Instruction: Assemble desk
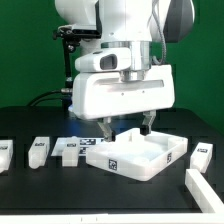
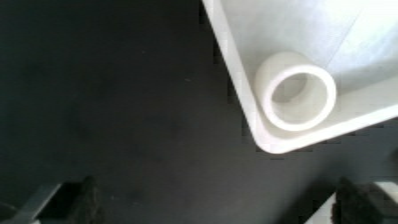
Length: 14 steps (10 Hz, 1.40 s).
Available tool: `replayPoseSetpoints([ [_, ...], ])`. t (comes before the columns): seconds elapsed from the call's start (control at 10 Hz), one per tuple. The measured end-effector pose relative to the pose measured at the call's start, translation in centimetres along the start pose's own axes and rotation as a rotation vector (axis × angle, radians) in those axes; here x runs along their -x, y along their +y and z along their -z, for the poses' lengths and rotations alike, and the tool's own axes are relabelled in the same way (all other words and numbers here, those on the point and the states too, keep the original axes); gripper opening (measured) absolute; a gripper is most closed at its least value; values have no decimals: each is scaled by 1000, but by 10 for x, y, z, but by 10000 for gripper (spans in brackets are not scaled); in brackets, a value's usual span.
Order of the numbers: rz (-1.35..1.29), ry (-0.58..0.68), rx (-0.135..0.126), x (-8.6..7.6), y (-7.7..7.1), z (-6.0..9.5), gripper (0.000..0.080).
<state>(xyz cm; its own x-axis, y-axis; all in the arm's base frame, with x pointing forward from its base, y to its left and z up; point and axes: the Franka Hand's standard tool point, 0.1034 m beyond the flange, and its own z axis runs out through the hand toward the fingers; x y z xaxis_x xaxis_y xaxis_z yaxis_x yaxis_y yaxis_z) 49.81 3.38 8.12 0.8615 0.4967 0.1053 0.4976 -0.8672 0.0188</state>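
Note:
The white rimmed desk tabletop (image 1: 137,156) lies flat on the black table, right of centre in the exterior view. My gripper (image 1: 129,128) hangs open just above its far edge, with nothing between the dark fingers (image 1: 108,128). In the wrist view a tabletop corner (image 2: 302,60) with a round socket (image 2: 299,96) shows below the open gripper (image 2: 217,205), which stands over bare black table beside that corner. Three white legs lie at the exterior view's left (image 1: 40,148), one of them (image 1: 68,152) close to the tabletop. Another leg (image 1: 203,153) lies to its right.
A white angled bar (image 1: 198,184) lies at the front right of the exterior view. The marker board (image 1: 90,142) shows behind the tabletop's left end. The big white arm fills the space above the tabletop. A black cable and stand are at the back left.

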Motion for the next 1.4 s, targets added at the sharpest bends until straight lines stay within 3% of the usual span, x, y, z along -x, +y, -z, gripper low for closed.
replayPoseSetpoints([
  [0.1,-34,-48,-24,9,-3,-12,648],
  [0.2,-117,-151,-84,13,-1,-18,648],
  [0.3,-138,-138,-66,5,4,-23,648],
  [0.4,-152,-114,-40,11,-8,-28,648],
  [0.6,-154,-129,-50,14,-6,-28,648],
  [0.8,41,-147,-57,22,-9,-32,648],
  [0.9,159,-142,-26,24,-15,-35,648],
  [1.0,115,-118,-18,33,-12,-36,648],
  [1.3,143,-121,-17,36,-9,-38,648],
  [1.4,233,-106,-5,43,2,-42,648],
])
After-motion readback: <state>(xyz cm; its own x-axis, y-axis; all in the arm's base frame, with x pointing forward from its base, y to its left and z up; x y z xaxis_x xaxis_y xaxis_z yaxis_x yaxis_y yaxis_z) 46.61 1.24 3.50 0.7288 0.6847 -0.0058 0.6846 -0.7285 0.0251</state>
